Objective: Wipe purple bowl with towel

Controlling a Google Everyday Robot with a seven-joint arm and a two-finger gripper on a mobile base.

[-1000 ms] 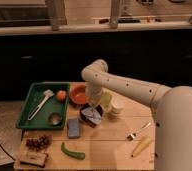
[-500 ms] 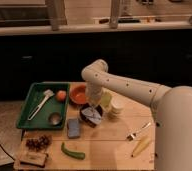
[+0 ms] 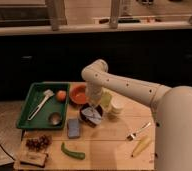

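The purple bowl [image 3: 90, 117] is a small dark bowl on the wooden table, just right of the green tray. My gripper [image 3: 94, 108] hangs from the white arm, pointing down, right over the bowl and at its rim. A pale grey patch [image 3: 92, 113] shows in the bowl under the gripper; it may be the towel, but I cannot tell. The gripper hides part of the bowl's far side.
A green tray [image 3: 35, 113] at left holds an orange, a brush and a metal cup. An orange bowl [image 3: 79, 94], a yellow-green cup [image 3: 106, 100] and a white cup [image 3: 115, 107] stand close by. A blue sponge [image 3: 73, 128], grapes [image 3: 38, 143], green pepper [image 3: 72, 151], fork [image 3: 138, 131] and banana [image 3: 141, 145] lie in front.
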